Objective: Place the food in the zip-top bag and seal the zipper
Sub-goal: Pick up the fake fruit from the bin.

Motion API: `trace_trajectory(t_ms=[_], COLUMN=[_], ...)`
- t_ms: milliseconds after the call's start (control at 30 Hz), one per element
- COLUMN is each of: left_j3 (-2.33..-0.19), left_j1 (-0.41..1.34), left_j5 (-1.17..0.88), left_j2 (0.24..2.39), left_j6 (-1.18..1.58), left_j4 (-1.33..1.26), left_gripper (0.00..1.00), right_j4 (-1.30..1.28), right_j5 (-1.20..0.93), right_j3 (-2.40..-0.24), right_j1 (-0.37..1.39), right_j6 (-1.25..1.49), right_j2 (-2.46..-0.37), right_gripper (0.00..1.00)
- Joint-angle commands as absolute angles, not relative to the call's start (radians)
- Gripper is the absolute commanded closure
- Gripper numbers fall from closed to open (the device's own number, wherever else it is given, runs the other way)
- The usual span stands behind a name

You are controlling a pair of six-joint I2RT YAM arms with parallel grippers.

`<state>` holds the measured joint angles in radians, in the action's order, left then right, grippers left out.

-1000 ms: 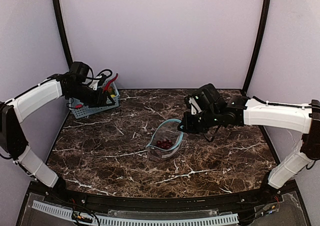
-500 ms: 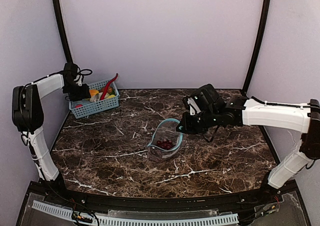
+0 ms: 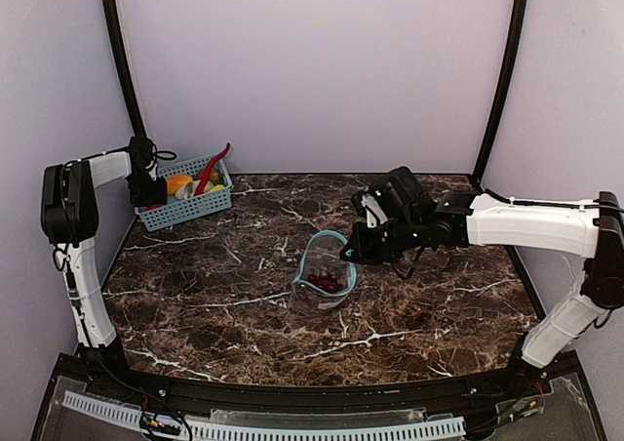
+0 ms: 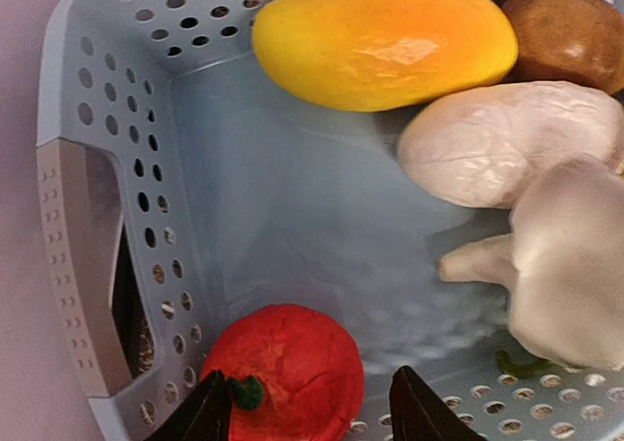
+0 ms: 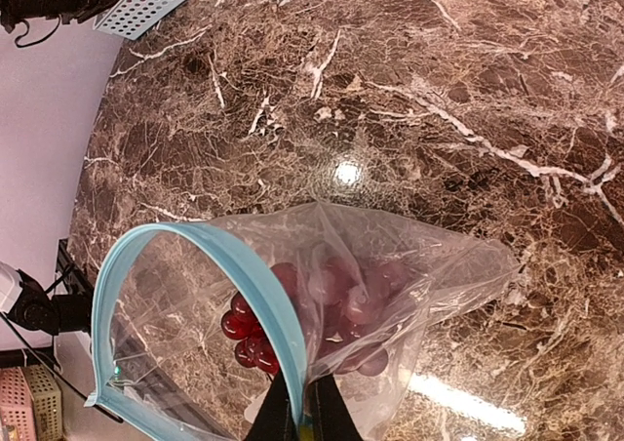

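- Finds, nearest, the clear soft plastic zip-top bag (image 3: 327, 270) standing mouth-open midway across the dark veined marble tabletop (image 3: 214, 295), with the red grape bunch (image 5: 331, 309) already at its bottom.
- Shows the right gripper (image 5: 297, 417) pinched tight on the bag's rim at the light teal-blue zipper strip (image 5: 244, 275), propping the mouth wide; no change there over the last second.
- Further back, at the far left: notes the left arm folded in tight since a second ago, and the left gripper (image 4: 312, 412) swung to the end of the pale blue perforated plastic basket (image 4: 107, 217), jaws narrowed slightly on the way.
- Reads that as the reach for the next piece: one item bagged, more to fetch, zipper not yet sealed.
- Shows dark fingertips (image 4: 200, 423) apart, straddling the red round toy fruit (image 4: 283, 368) in the basket corner beside the handle slot; one tip at the fruit's edge, the other just clear, so no clamp yet.
- Leaves the yellow oblong toy piece (image 4: 385, 41), brown oval piece (image 4: 575, 36) and pale white lumps (image 4: 507, 158) deeper in, well apart from the fingers.
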<state>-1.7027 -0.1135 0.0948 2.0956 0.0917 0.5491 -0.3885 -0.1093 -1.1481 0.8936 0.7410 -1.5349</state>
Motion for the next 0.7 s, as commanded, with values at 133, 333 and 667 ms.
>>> trace_trajectory(t_ms=[133,333,667], left_j3=[-1.738,-1.731,-1.717], left_j1=[-0.124,-0.124,-0.114], left_j5=[0.137,0.090,-0.032], left_j2=[2.152,2.166,2.163], left_j6=[0.053,0.058,0.078], left_j4=[0.590,0.599,0.590], left_gripper=[0.40,0.38,0.38], right_j4=[-0.358,-0.359,-0.359], right_j5=[-0.120,-0.129,-0.135], right_j3=[-1.161,-1.174,-1.182], right_j1=[0.890,0.890,0.890], right_j6=[0.741,0.743,0.744], right_j2=[-1.537,-1.550,-1.558], right_gripper=[0.95,0.95,0.95])
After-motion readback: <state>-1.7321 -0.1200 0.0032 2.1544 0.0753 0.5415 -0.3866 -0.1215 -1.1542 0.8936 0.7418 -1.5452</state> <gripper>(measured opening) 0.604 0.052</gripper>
